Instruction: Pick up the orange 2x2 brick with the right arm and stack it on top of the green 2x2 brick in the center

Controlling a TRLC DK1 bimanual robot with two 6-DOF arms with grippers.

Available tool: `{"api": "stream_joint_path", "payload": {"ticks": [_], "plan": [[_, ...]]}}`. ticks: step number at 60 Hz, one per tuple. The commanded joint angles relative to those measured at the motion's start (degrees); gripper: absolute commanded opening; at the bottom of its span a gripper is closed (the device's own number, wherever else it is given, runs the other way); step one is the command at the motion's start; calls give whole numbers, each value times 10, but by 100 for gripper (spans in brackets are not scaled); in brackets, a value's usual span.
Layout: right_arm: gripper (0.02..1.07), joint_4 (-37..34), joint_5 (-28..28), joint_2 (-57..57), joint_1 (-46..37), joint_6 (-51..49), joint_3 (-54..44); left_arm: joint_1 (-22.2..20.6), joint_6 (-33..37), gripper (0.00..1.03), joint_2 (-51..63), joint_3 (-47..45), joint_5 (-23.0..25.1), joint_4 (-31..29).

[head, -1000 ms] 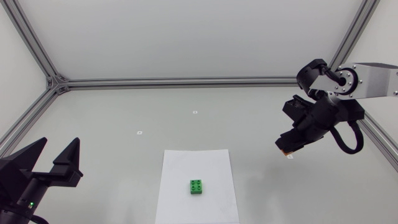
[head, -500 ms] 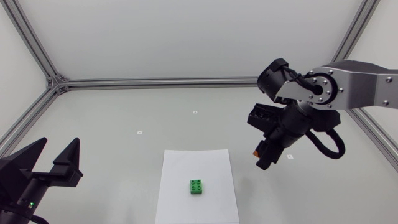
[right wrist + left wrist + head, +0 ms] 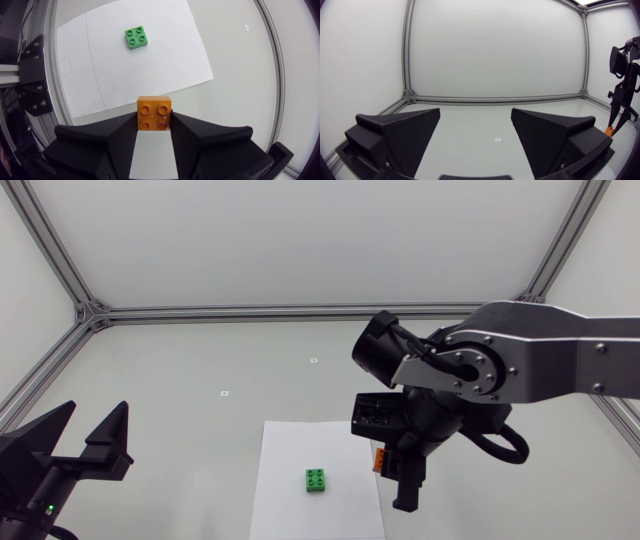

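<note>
Presently, we find the right arm [image 3: 540, 365] entering from the right edge of the head view and reaching past mid-frame into the lower centre-right. Its end effector [image 3: 395, 477] points downward and is closed on the orange 2x2 brick [image 3: 379, 461]. The right wrist view confirms the grasp: both fingers [image 3: 117, 131] press opposite sides of the brick, which sits at their tips with its four studs facing the camera. We cannot tell from these views how high the brick hangs over the bench [image 3: 200, 360].

In the head view, the green 2x2 brick [image 3: 317, 480] lies at lower centre, studs up, on a white sheet of paper [image 3: 300, 445] that runs to the bottom edge of the frame. The orange brick appears just right of the sheet's right edge, to the right of the green brick and slightly above it in the frame; the two bricks are apart and not touching. In the right wrist view, the green brick lies ahead of the end effector, well apart from the orange brick and wholly within the sheet.

The left end effector [image 3: 93, 412] sits in the lower left corner of the head view, fingers spread wide, well apart from the sheet and both bricks. In the left wrist view, the right arm and a glimpse of the orange brick show beyond its right-hand finger.

Two small white markers [image 3: 225, 392] lie on the bench above the sheet in the head view.
</note>
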Motion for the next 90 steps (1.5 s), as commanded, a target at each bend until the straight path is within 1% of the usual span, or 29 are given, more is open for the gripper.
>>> {"api": "stream_joint_path", "payload": {"ticks": [1,15,32,58,90], "plan": [[7,2,-6,31,11,-22,10,2,7,99,-5,-23,3,-8],[7,51,-2,80,68,-41,16,2,7,99,-5,-23,3,-8],[7,70,-6,130,87,-66,72,2,7,99,-5,-23,3,-8],[7,65,-18,217,105,-80,147,2,7,99,-5,-23,3,-8],[7,44,-28,249,103,-76,157,2,7,99,-5,-23,3,-8]]}}
